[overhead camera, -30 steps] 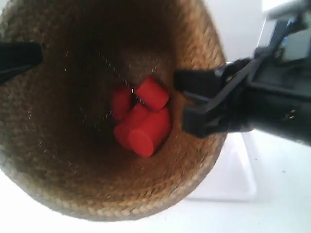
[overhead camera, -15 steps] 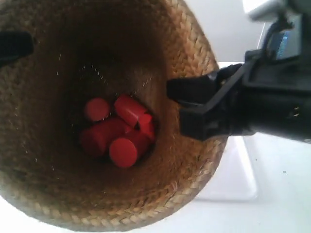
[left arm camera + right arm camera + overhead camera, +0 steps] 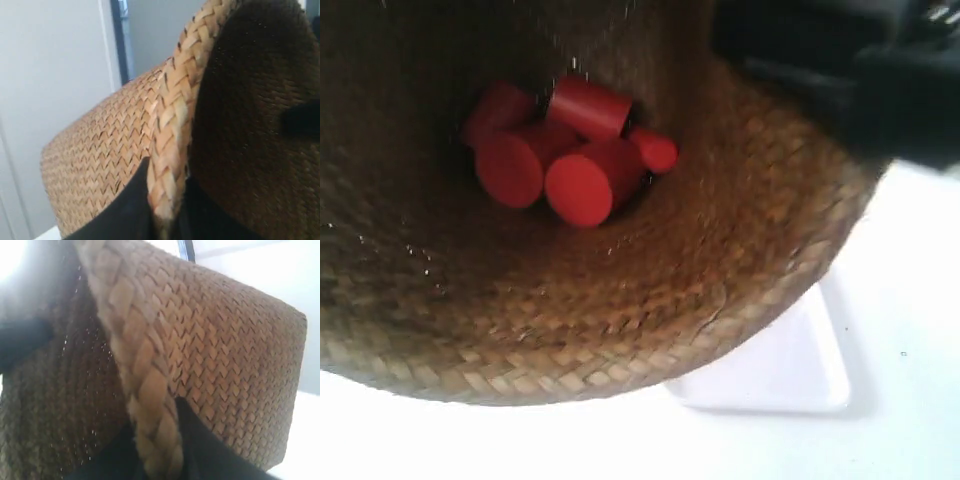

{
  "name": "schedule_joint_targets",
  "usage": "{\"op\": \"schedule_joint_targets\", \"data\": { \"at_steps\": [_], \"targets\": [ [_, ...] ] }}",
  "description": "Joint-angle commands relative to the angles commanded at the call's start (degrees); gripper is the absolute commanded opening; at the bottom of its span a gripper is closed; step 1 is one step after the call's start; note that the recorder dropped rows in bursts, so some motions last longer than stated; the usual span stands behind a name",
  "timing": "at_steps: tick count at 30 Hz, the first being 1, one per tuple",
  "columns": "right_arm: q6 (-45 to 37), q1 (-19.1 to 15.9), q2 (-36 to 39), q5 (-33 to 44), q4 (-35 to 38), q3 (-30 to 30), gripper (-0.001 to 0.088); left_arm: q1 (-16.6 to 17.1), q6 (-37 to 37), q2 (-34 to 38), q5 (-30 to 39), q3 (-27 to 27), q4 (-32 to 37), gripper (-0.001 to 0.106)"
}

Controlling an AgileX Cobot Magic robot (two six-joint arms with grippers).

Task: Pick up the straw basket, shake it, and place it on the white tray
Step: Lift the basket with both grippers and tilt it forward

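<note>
The straw basket [image 3: 650,300] is held up close to the exterior camera, tilted, and fills most of that view. Several red cylinders [image 3: 570,150] lie together on its dark floor. My left gripper [image 3: 167,200] is shut on the braided rim [image 3: 175,115], one finger outside the woven wall and one inside. On the opposite side my right gripper [image 3: 160,445] is shut on the rim [image 3: 135,365] the same way. In the exterior view the arm at the right [image 3: 860,70] is a dark blur over the rim. A corner of the white tray [image 3: 780,370] shows below the basket.
A white tabletop [image 3: 910,330] spreads around the tray. Pale walls and a dark vertical strip [image 3: 117,40] stand behind the basket in the left wrist view.
The basket has swung up and toward the exterior camera and tilted, so the rim now sits higher in view. The red cylinders rolled up and left inside it. Both grippers keep their hold.
</note>
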Motion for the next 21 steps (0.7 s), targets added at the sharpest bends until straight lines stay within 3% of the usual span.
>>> {"op": "schedule_joint_targets", "data": {
  "at_steps": [3, 8, 13, 15, 18, 21],
  "targets": [
    [2.2, -0.7, 3.8, 0.6, 0.3, -0.7, 0.0, 0.0, -1.9, 2.5, -1.2, 1.4, 0.4, 0.0],
    [2.6, 1.0, -3.9, 2.6, 0.1, -5.8, 0.0, 0.0, -2.2, -1.9, -0.3, -4.3, 0.5, 0.0],
    [0.6, -1.3, 5.3, -3.9, -1.7, 0.0, 0.0, 0.0, -1.7, 3.6, -1.7, 1.8, -2.2, 0.0],
    [4.2, -1.4, 4.6, -1.1, 0.4, -2.6, 0.0, 0.0, -1.9, 2.4, 0.2, -0.8, -1.9, 0.0],
    [3.4, 0.2, -1.9, 2.3, 0.1, -6.6, 0.0, 0.0, -1.8, -1.6, 0.9, -7.2, 1.4, 0.0],
    [2.2, 0.2, -4.7, -0.5, -0.2, -5.3, 0.0, 0.0, -2.3, -2.3, 1.5, -7.3, 1.8, 0.0]
  ]
}}
